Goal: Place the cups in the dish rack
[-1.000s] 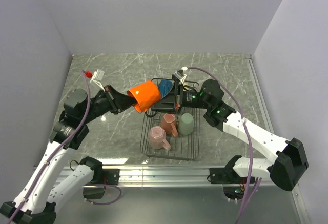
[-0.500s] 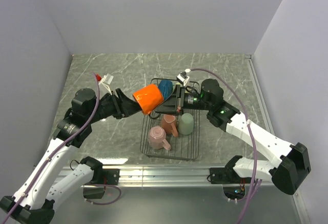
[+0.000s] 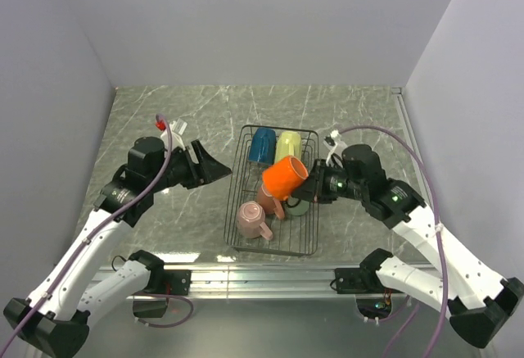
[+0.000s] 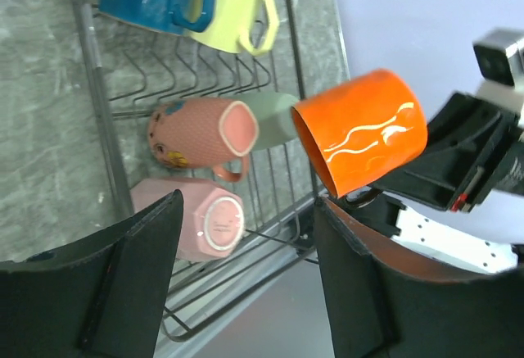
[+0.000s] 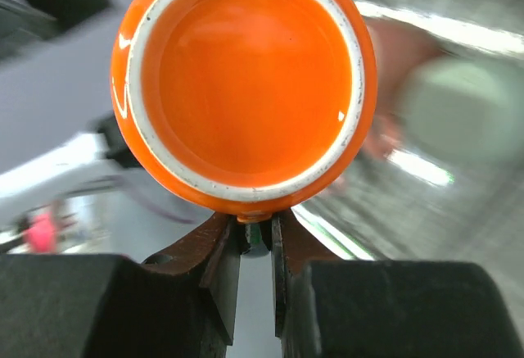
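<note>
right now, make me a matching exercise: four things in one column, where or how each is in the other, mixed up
1 bright orange ceramic mug
2 blue ceramic mug
3 pale yellow ceramic mug
4 left gripper

a far left corner of the black wire dish rack
b open, empty
c held by the right gripper over the rack
d beside the blue mug, on its right

Pairs: 1-c, 2-a, 3-d, 4-b
</note>
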{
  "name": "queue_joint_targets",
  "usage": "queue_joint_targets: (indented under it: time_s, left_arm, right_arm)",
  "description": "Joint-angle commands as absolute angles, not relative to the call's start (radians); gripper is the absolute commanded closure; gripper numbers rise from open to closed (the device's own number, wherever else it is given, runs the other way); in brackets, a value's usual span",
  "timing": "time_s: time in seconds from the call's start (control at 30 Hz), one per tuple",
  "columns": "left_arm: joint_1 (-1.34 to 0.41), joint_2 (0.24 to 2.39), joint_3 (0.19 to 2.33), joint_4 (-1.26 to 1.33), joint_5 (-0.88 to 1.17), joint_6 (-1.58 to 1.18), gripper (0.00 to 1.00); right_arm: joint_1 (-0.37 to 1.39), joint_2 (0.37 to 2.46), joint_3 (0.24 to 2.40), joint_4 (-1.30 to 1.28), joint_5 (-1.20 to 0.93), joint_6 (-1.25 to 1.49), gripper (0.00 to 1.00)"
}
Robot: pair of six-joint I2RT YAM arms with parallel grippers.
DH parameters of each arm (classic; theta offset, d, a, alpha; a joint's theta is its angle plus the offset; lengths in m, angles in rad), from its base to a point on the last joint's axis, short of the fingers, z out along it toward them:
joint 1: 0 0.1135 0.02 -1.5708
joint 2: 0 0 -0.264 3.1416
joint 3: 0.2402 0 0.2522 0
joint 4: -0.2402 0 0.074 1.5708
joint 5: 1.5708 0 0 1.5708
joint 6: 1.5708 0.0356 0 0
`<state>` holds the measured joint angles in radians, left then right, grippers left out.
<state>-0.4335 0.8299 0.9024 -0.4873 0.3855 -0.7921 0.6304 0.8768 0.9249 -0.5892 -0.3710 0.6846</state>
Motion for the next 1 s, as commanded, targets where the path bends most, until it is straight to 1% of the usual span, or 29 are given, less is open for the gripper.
queue_joint_targets:
  time_s: [0.0, 0.07, 0.13, 0.17, 0.2, 0.3, 0.43, 0.73, 0.97]
  left_arm:
    - [-0.436, 0.845, 0.914, -0.477, 0.345, -0.753, 0.31]
    - [-0.434, 0.862, 0.916, -0.471, 0.353, -0.75, 0.32]
    - [-0.436, 0.871, 0.916, -0.471, 0.351, -0.746, 0.35]
    - [-0.434, 0.882, 0.917, -0.468, 0.353, -0.742, 0.35]
    - [-0.436, 0.887, 0.919, -0.468, 0.353, -0.741, 0.35]
    - [-0.434, 0.91, 0.934, -0.466, 0.357, -0.732, 0.37]
    - [-0.434, 0.931, 0.96, -0.482, 0.354, -0.721, 0.39]
    - [-0.433, 0.884, 0.917, -0.497, 0.336, -0.732, 0.41]
    - [-0.434, 0.861, 0.914, -0.528, 0.311, -0.73, 0.41]
  right_arm:
    - [0.65, 0.796, 0.904, -0.693, -0.21, 0.558, 1.0]
    - [0.684, 0.779, 0.876, -0.712, -0.171, 0.555, 1.0]
    - [0.741, 0.79, 0.877, -0.732, -0.063, 0.551, 1.0]
    - [0.829, 0.799, 0.88, -0.742, -0.022, 0.552, 1.0]
    - [0.866, 0.827, 0.893, -0.755, 0.048, 0.558, 1.0]
    - [0.972, 0.883, 0.904, -0.769, 0.121, 0.584, 1.0]
    - [1.006, 0.899, 0.897, -0.769, 0.175, 0.604, 1.0]
    - [1.055, 0.896, 0.859, -0.799, 0.202, 0.565, 1.0]
    - [1.107, 0.931, 0.836, -0.795, 0.218, 0.511, 1.0]
